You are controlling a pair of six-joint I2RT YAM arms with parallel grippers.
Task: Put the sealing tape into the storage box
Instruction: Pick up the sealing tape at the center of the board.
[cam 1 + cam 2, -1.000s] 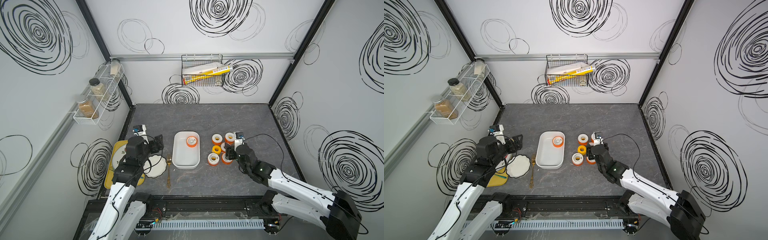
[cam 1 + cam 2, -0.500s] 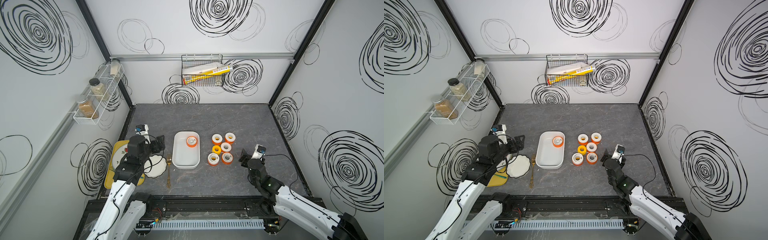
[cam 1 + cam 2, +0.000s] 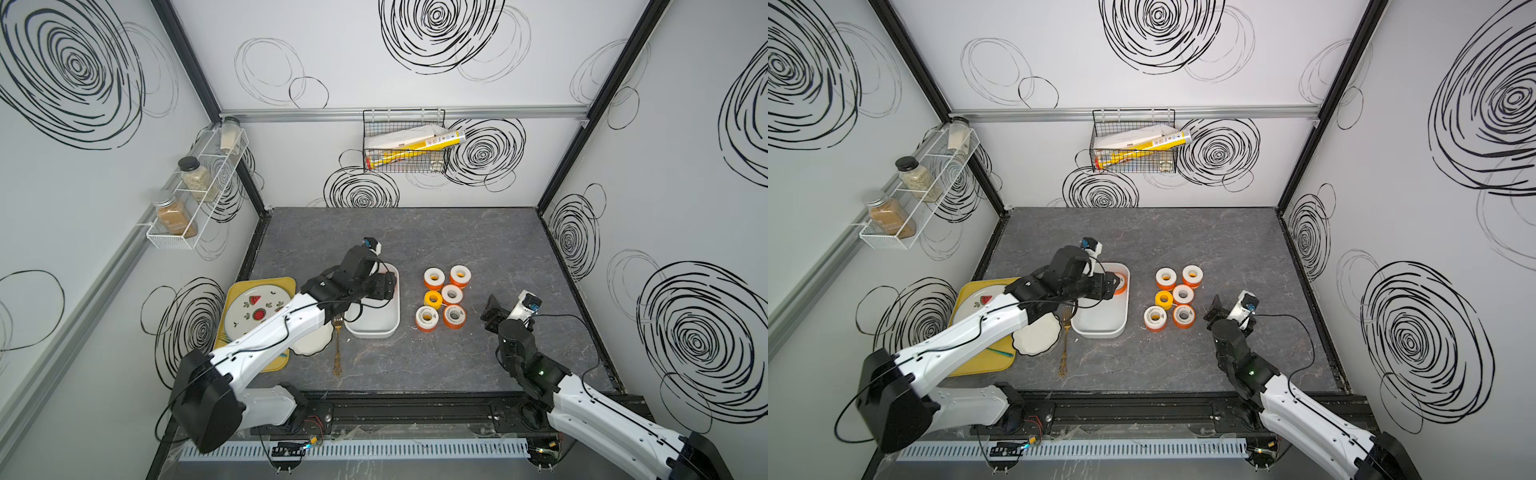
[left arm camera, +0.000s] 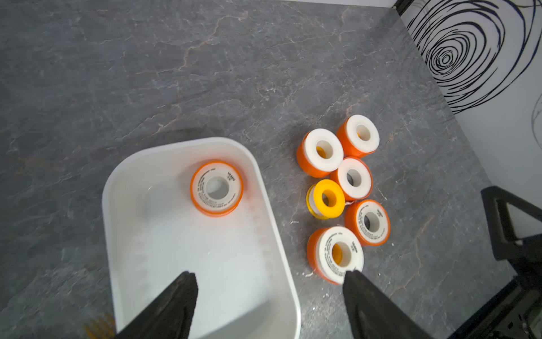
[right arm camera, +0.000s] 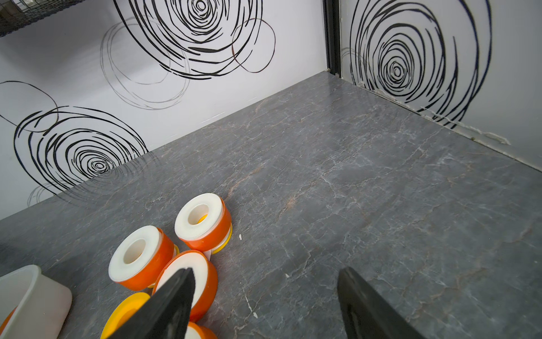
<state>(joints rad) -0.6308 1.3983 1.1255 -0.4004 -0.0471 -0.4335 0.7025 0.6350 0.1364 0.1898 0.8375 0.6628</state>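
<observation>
spanning the cell floor, the grey tabletop (image 3: 457, 374) carries the white storage box (image 3: 370, 333), over which the left gripper (image 4: 268, 276) hangs with jaws apart and empty. the right gripper (image 5: 265, 271), also spread and empty, hovers beside six rolls of sealing tape (image 3: 452, 294) clustered on the table near the box. a seventh roll (image 4: 216, 187) lies flat inside the box.

- On my left, a yellow tray (image 3: 286, 284) lies flat on the grey table (image 3: 457, 232), bearing a plate (image 3: 257, 309) painted with watermelon slices.
- A white scalloped dish (image 3: 1036, 337) sits at the tray's edge. A gold fork (image 3: 337, 351) lies just beside it, tines toward the back wall.
- On the left wall, a wire shelf (image 3: 172, 241) holds three jars (image 3: 197, 180).
- On the back wall, a wire basket (image 3: 432, 164) holds long yellow-and-white packets (image 3: 415, 148).
</observation>
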